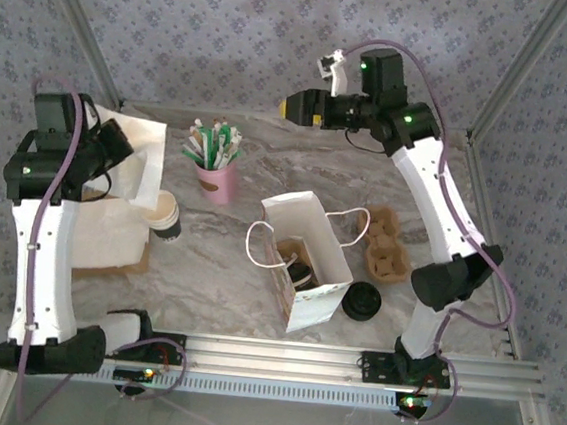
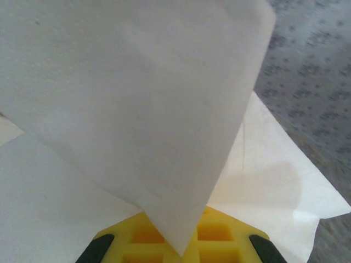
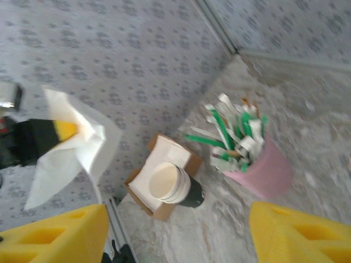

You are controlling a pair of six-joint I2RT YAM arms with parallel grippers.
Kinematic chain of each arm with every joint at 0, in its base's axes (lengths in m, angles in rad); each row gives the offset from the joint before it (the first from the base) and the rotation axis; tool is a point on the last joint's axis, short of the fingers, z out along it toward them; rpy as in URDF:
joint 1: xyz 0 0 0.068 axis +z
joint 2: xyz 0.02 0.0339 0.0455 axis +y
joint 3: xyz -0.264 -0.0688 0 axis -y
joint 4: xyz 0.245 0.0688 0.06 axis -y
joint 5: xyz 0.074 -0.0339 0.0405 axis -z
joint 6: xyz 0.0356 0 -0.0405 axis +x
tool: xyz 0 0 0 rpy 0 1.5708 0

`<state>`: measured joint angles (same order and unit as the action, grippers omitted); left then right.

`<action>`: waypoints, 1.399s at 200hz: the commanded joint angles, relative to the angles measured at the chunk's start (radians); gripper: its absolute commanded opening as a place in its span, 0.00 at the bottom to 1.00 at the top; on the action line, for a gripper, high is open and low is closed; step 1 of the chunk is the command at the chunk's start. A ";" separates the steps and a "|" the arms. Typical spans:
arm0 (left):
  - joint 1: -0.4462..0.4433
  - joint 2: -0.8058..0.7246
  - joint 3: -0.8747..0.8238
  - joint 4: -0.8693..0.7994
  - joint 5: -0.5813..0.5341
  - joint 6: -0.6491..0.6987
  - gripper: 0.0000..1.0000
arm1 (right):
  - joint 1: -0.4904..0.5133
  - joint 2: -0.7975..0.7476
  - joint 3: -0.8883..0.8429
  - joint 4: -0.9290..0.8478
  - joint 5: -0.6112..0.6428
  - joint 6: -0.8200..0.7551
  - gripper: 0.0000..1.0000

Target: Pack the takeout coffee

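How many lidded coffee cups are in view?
1: the takeout coffee sits inside the white paper bag, mid-table. The bag's walls may hide more.

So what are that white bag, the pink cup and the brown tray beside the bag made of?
White bag: paper by the look, matte, with crisp folds and thin looped handles.
Pink cup: smooth, maybe plastic or ceramic; can't settle.
Brown tray: likely moulded cardboard pulp, dull, with rounded hollows.
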<state>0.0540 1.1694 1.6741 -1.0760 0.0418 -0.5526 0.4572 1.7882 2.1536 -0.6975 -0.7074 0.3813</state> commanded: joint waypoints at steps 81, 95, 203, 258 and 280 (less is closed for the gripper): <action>-0.190 0.124 0.083 0.072 0.115 0.099 0.00 | 0.104 0.169 0.307 0.272 -0.200 0.166 0.53; -0.207 0.130 0.079 0.089 0.129 0.107 0.00 | 0.121 0.213 0.363 0.284 -0.208 0.187 0.53; -0.250 0.181 0.106 0.227 0.349 -0.011 0.00 | 0.208 0.297 0.400 0.136 -0.162 0.021 0.54; -0.250 0.213 0.120 0.268 0.433 -0.201 0.00 | 0.263 0.278 0.385 -0.090 0.054 -0.207 0.58; -0.248 0.207 0.104 0.305 0.470 -0.273 0.00 | 0.278 0.270 0.373 -0.138 0.130 -0.268 0.66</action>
<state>-0.1928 1.3819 1.7683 -0.8448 0.4362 -0.7116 0.7204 2.0861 2.5160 -0.7300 -0.6998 0.2382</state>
